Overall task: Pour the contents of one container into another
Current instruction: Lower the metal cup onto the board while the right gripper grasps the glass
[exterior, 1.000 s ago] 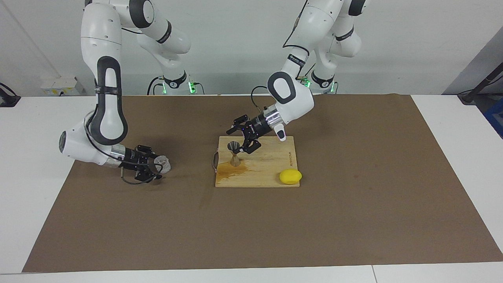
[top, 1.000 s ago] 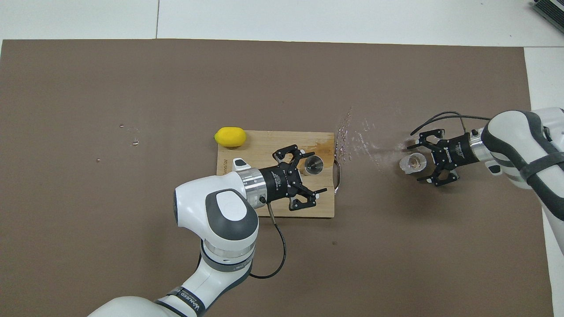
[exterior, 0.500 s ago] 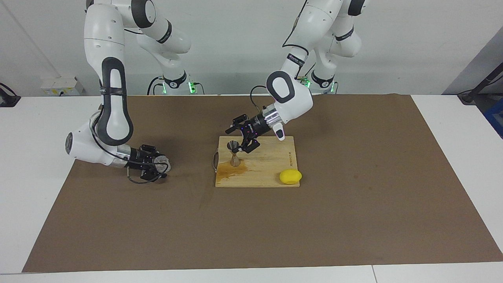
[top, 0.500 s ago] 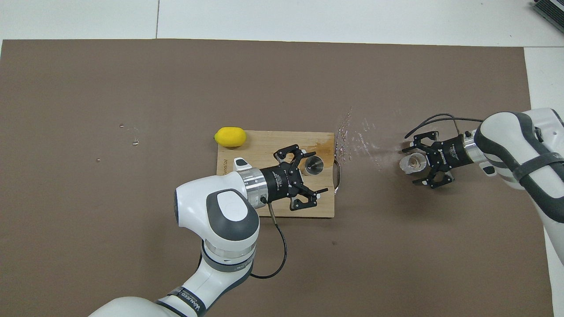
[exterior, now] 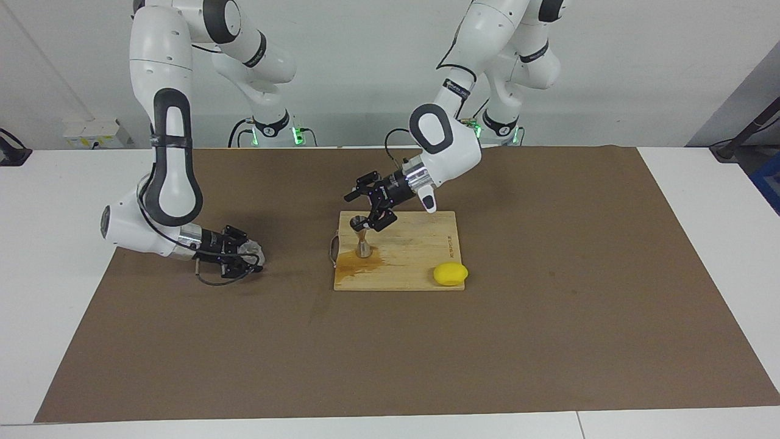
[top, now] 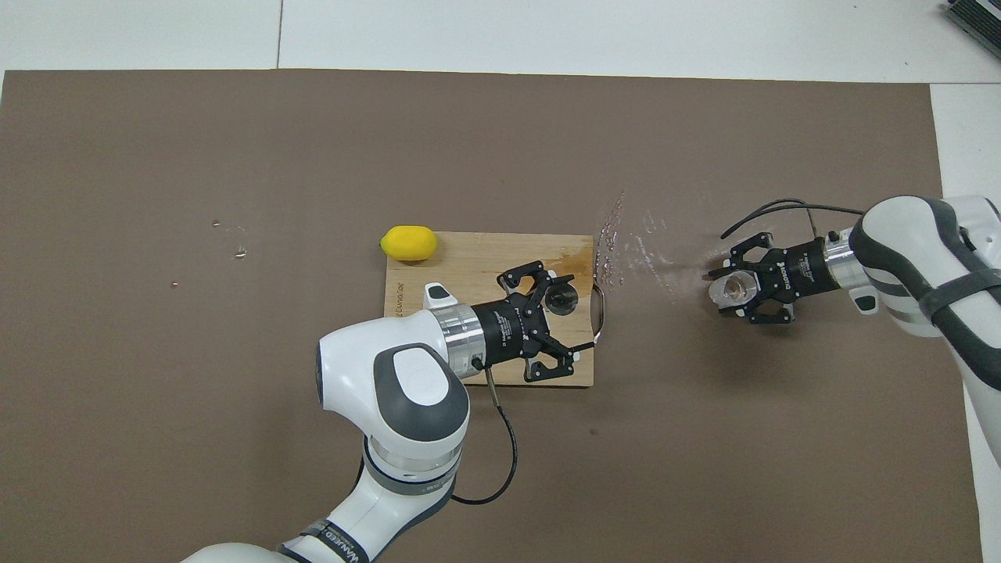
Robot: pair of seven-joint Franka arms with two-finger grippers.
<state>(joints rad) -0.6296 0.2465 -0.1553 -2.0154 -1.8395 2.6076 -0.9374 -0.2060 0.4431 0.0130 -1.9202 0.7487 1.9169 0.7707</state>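
Observation:
The clear glass tumbler (exterior: 251,249) stands on the brown mat toward the right arm's end; it also shows in the overhead view (top: 732,289). My right gripper (exterior: 247,257) (top: 733,291) is low at the mat, its fingers closed in on the tumbler's sides. The metal jigger (exterior: 364,239) (top: 561,296) is tipped on the wooden cutting board (exterior: 420,244). My left gripper (exterior: 365,210) (top: 568,314) hangs open and empty over the board, just above and beside the jigger's top cone, a finger touching and tipping it.
A yellow lemon (exterior: 450,274) (top: 408,242) lies at the board's corner toward the left arm's end. A wet stain (exterior: 359,262) marks the board by the jigger. Spilled drops (top: 633,242) lie on the mat between board and tumbler.
My right gripper's fingers closed from wide open onto the tumbler. My left gripper rose a little and shifted toward the jigger, still open.

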